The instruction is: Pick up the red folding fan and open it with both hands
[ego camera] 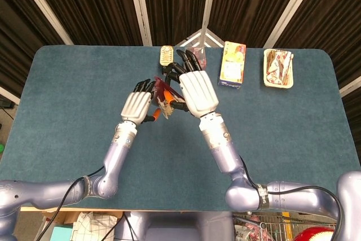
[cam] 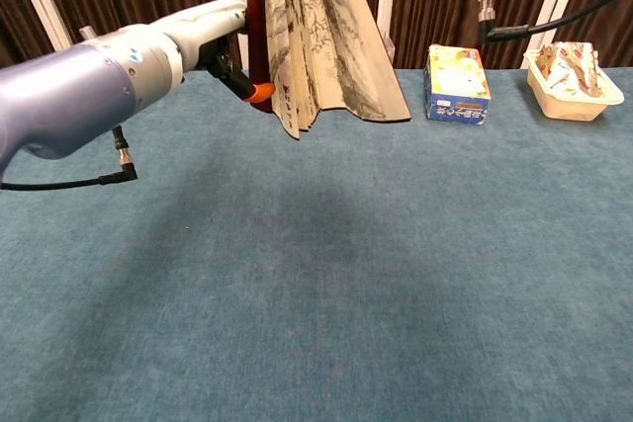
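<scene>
The red folding fan (cam: 321, 42) hangs partly open above the back of the table. Its dark red guard is on the left and its ink-painted paper leaves spread to the right. My right hand (ego camera: 192, 87) holds the fan (ego camera: 164, 99) from above; the chest view cuts this hand off at the top. My left hand (ego camera: 137, 104) has closed in from the left. Its orange fingertip (cam: 262, 93) presses the lower end of the red guard, with another finger hidden behind it.
A blue and yellow box (ego camera: 233, 64) stands at the back right of the blue table (ego camera: 67, 111). A white tray of packets (ego camera: 278, 68) lies further right. A small yellowish packet (ego camera: 166, 55) sits at the back, behind the fan.
</scene>
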Robot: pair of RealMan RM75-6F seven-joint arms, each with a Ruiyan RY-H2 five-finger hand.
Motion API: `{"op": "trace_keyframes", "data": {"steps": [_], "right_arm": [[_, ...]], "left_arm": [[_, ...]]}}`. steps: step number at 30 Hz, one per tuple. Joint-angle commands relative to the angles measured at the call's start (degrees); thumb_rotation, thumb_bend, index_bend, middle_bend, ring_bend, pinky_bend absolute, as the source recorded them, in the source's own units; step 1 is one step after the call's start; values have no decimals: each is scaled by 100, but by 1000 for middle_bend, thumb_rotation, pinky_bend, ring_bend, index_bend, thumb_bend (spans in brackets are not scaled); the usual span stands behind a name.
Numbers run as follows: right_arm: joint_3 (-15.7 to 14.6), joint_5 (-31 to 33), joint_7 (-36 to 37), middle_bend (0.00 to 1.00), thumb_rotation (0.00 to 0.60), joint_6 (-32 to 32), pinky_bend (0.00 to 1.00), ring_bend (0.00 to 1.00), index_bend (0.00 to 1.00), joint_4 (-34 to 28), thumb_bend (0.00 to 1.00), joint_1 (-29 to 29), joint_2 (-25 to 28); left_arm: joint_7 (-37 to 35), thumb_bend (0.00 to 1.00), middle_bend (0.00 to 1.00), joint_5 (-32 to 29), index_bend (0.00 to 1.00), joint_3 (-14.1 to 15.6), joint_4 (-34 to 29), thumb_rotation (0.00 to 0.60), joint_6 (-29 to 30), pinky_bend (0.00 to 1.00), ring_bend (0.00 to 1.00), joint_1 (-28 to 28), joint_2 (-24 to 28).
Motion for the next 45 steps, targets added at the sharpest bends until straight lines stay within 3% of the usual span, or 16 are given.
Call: {"op": "trace_keyframes", "data": {"steps": [1, 5, 8, 15, 22, 31, 36, 45], "right_arm": [[6, 18, 27, 348, 600, 20, 61, 78, 796, -28, 479, 8, 3], [16, 51, 26, 348, 600, 40, 61, 78, 797, -46, 479, 20, 23], [-4, 68, 10, 349, 600, 66, 61, 78, 800, -41, 479, 12, 48], [-157, 53, 10, 351, 600, 101, 61, 78, 812, 119, 479, -93, 146], [-495, -287, 51, 351, 600, 46, 61, 78, 813, 492, 478, -349, 503], [-665, -569, 234, 354, 600, 79, 61, 78, 813, 660, 479, -654, 919], [-822, -991, 241, 358, 600, 208, 60, 83, 814, 754, 479, -824, 1197], [-1440, -2054, 357, 359, 600, 392, 61, 86, 815, 895, 478, -1236, 1679]], "left_arm": [[2, 533, 124, -19, 465, 14, 10, 600, 9, 51, 0, 7, -27], [-44, 553, 157, 36, 615, 24, 31, 600, 76, 51, 0, 37, -59], [-87, 557, 165, 101, 666, 19, 64, 600, 147, 52, 0, 69, -61], [-129, 558, 180, 141, 686, -8, 45, 600, 177, 52, 0, 170, 135], [-177, 558, 184, 155, 689, -3, -43, 600, 142, 52, 0, 327, 482], [-268, 558, 186, 208, 690, -33, -239, 600, 147, 52, 0, 483, 863], [-279, 558, 187, 259, 691, -56, -460, 600, 213, 51, 0, 552, 1054], [-222, 558, 187, 379, 691, 40, -989, 600, 352, 51, 0, 711, 1363]]}}
